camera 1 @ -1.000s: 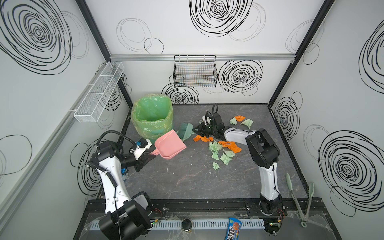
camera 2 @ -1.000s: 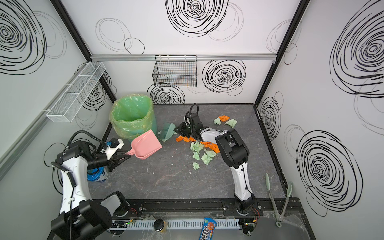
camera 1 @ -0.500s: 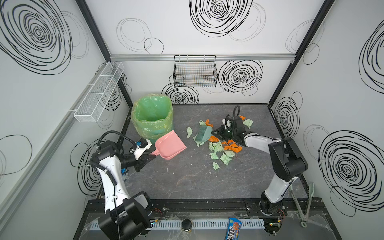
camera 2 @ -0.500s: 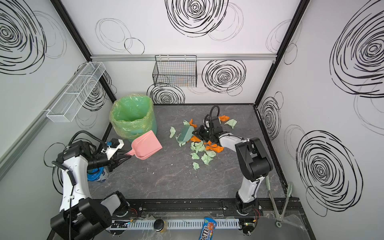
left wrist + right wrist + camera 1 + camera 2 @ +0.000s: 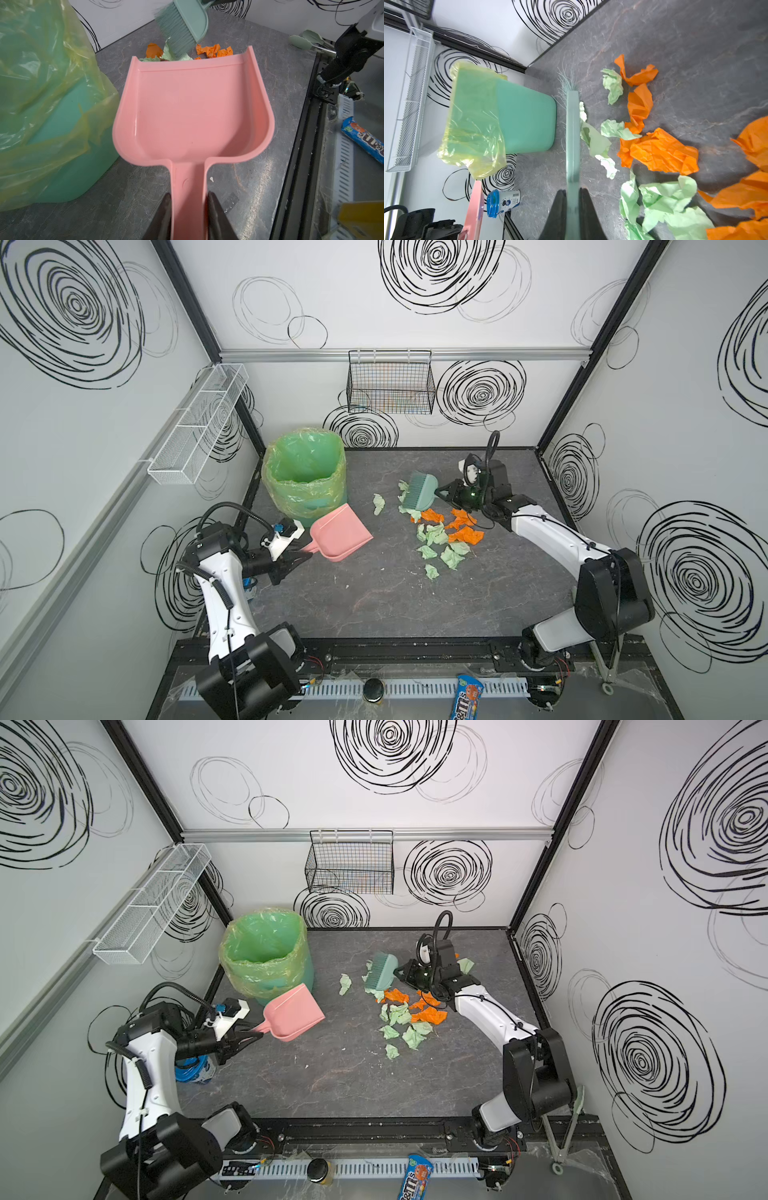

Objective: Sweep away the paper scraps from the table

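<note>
**Dustpan and brush each gripped; scraps clustered right of the table's middle**

Nearest, a blue candy packet (image 5: 465, 697) lies on the front ledge, off the table (image 5: 374, 605). Further in, the left gripper (image 5: 189, 207) is clamped on the handle of the pink dustpan (image 5: 340, 537), which sits just beside the green-lined bin (image 5: 305, 477) with its open mouth turned towards the paper scraps (image 5: 440, 537) but well apart from them. The scraps, orange and pale green wads, lie loosely bunched on the table between the dustpan and the right arm. One green wad lies alone nearer the bin, and another sits behind the right wrist. At the cluster's far edge the right gripper (image 5: 572, 204) is closed tight on the handle of the teal hand brush (image 5: 419, 491), whose bristles are held above pale green scraps. A black wire basket (image 5: 390, 383) hangs on the back wall.
</note>
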### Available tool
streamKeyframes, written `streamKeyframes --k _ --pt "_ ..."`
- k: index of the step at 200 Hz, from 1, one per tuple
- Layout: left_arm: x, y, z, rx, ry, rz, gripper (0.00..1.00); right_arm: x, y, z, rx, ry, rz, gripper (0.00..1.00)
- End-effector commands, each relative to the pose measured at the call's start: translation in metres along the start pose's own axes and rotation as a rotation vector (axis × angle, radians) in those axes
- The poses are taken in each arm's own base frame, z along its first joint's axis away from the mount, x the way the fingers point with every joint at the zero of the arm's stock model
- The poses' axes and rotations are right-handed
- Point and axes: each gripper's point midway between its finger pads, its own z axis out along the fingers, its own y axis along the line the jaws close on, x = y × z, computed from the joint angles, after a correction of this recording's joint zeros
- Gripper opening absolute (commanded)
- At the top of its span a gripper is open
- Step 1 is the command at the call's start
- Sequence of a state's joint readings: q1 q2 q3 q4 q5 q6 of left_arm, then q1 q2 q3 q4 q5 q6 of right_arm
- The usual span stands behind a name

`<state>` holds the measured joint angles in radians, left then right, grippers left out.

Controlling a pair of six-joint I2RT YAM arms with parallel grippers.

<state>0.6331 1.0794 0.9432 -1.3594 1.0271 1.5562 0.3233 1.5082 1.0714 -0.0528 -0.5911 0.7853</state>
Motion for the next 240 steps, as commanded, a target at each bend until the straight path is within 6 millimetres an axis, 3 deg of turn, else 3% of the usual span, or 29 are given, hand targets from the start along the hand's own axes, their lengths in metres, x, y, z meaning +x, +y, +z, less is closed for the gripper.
streamKeyframes --k 1,38,64,95,134,189,198,215,240 --pt "-0.002 -0.006 0.002 0.025 -0.026 -0.009 0.0 -0.026 0.017 0.007 -0.051 -0.049 0.002 0.0" --pt "-0.005 -0.008 -0.001 0.016 -0.021 -0.002 0.0 -0.05 0.021 0.037 -0.014 -0.068 0.026 0.0" --pt "-0.001 -0.01 -0.004 -0.013 0.012 0.031 0.0 -0.038 0.016 0.046 0.036 -0.018 0.006 0.0" --pt "0.007 -0.011 -0.001 -0.021 0.032 0.053 0.0 -0.019 -0.005 0.027 0.058 -0.029 0.015 0.0" --pt "0.001 -0.01 0.001 0.022 -0.018 0.005 0.0 -0.017 -0.014 -0.006 0.063 -0.065 0.029 0.0" --pt "-0.001 -0.009 0.002 0.025 -0.029 -0.003 0.0 -0.008 0.01 -0.031 -0.271 -0.023 0.2 0.0" --pt "-0.001 -0.009 0.002 0.025 -0.026 -0.002 0.0 -0.012 0.01 -0.03 -0.216 -0.039 0.161 0.0" --pt "0.001 -0.01 0.002 0.024 -0.018 0.001 0.0 -0.025 0.004 -0.035 0.047 -0.114 0.004 0.0" --pt "0.002 -0.01 0.001 0.019 -0.006 0.008 0.0 -0.024 0.016 -0.041 -0.039 -0.103 0.006 0.0"
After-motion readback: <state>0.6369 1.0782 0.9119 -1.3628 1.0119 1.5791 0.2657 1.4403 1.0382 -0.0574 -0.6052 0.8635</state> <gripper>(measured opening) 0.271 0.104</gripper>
